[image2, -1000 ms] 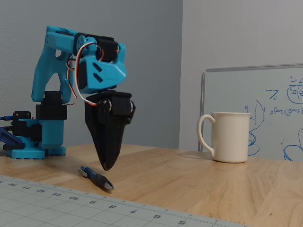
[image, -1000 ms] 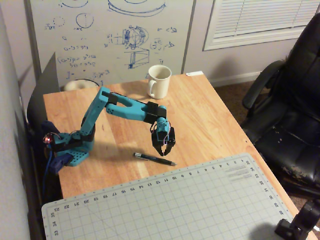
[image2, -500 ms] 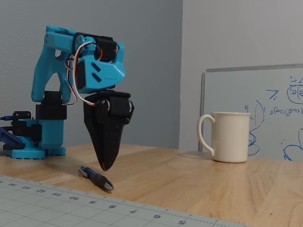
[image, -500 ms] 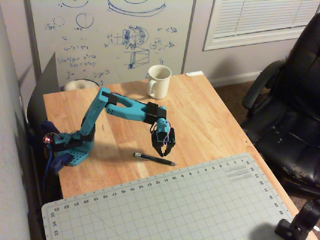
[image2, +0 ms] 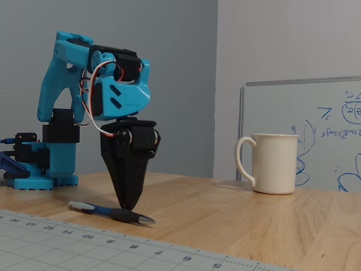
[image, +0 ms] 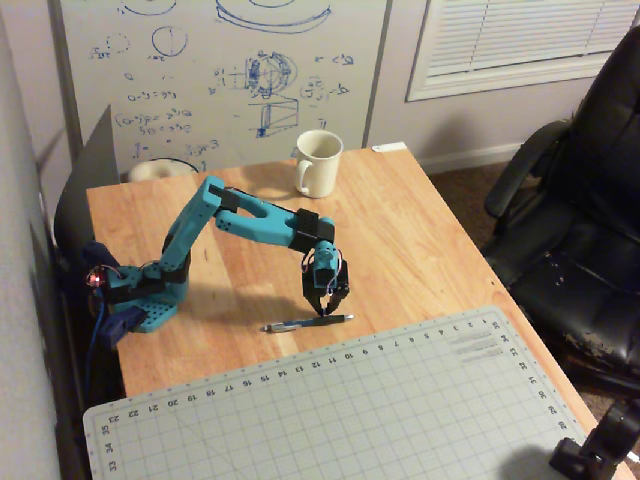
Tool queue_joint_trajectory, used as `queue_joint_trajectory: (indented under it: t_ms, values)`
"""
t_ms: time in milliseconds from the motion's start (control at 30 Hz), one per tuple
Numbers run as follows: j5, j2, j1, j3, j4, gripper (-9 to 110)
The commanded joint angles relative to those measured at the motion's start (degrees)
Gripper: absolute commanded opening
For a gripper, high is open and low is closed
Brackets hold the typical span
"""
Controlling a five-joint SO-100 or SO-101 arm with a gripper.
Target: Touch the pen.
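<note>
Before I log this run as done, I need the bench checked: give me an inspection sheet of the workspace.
Surface: wooden table, grey cutting mat along its near edge.
Job's things: pen lying flat on the wood beside the mat.
Clutter: white mug upright, well apart from the pen.
Grippers: gripper pointing down, shut, tips at the pen; actual contact cannot be confirmed.
Cables: red and white servo wires looped at the wrist.
Surroundings: whiteboard with blue sketches, black office chair, window blinds.
</note>
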Motion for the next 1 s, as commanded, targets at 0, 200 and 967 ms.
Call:
queue_joint_trajectory:
  t_ms: [0,200,967]
  values:
    - [-0.4,1.2,0.4,-4.7,-0.1,1]
    - [-0.4,1.2,0.4,-4.7,-0.1,1]
    - [-0.4,1.3,0.0,-5.2,-1.0,1]
